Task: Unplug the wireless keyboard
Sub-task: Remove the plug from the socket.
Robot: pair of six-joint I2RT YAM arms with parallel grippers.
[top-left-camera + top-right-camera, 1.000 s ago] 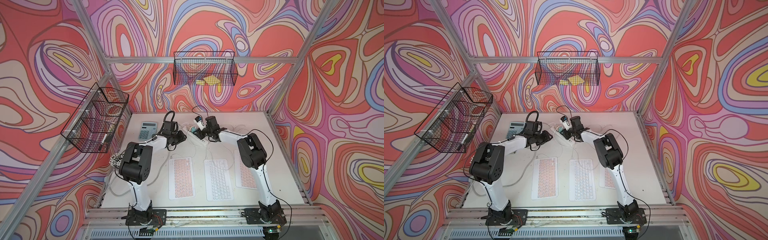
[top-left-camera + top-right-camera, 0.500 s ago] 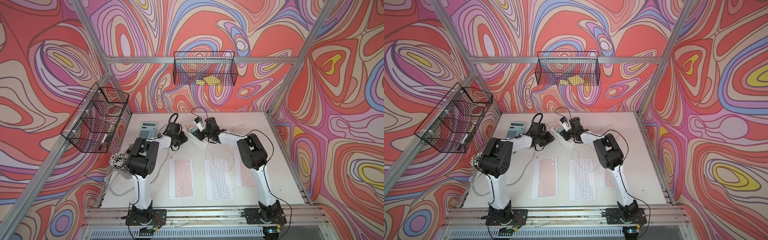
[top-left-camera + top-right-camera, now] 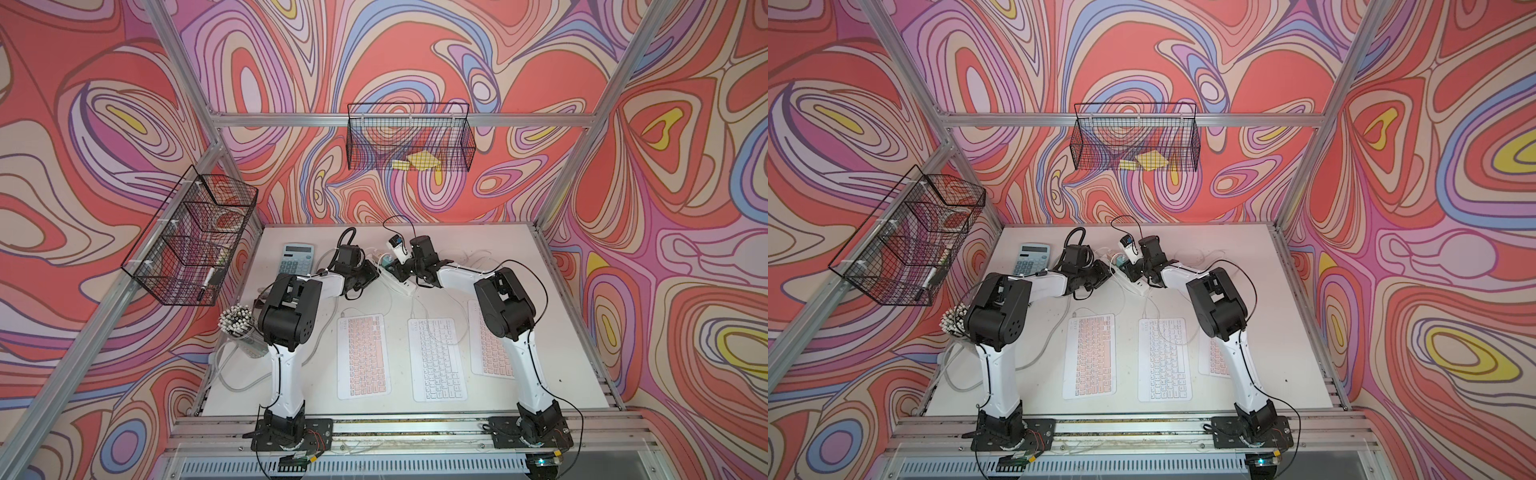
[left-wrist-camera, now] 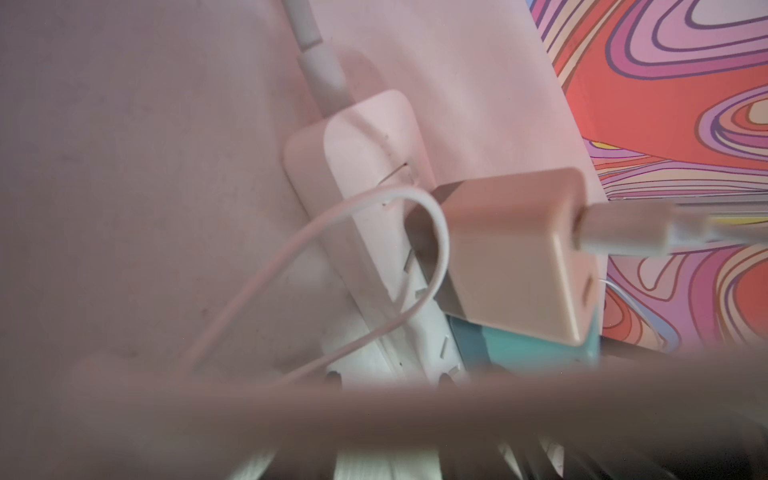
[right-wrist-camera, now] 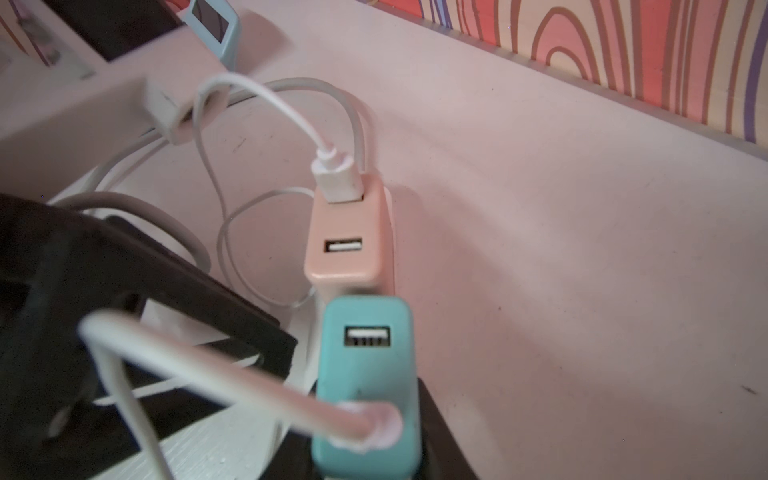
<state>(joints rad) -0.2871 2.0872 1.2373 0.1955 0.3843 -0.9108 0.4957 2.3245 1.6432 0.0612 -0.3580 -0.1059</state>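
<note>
Calculator (image 3: 297, 258) lies far left on the desk (image 3: 561, 324); pen cup (image 3: 243, 336) at the left edge. Both arms crowd the power strip (image 3: 403, 286) at the far middle. Three keyboards lie side by side nearer: pink-keyed left keyboard (image 3: 363, 357), white middle keyboard (image 3: 436, 359), pink-keyed right keyboard (image 3: 490, 353) partly behind the right arm. Teal charger (image 5: 365, 374) stands between the right pincer's (image 3: 397, 272) fingers; clamping cannot be told. Left pincer (image 3: 372, 273): likewise undeterminable.
</note>
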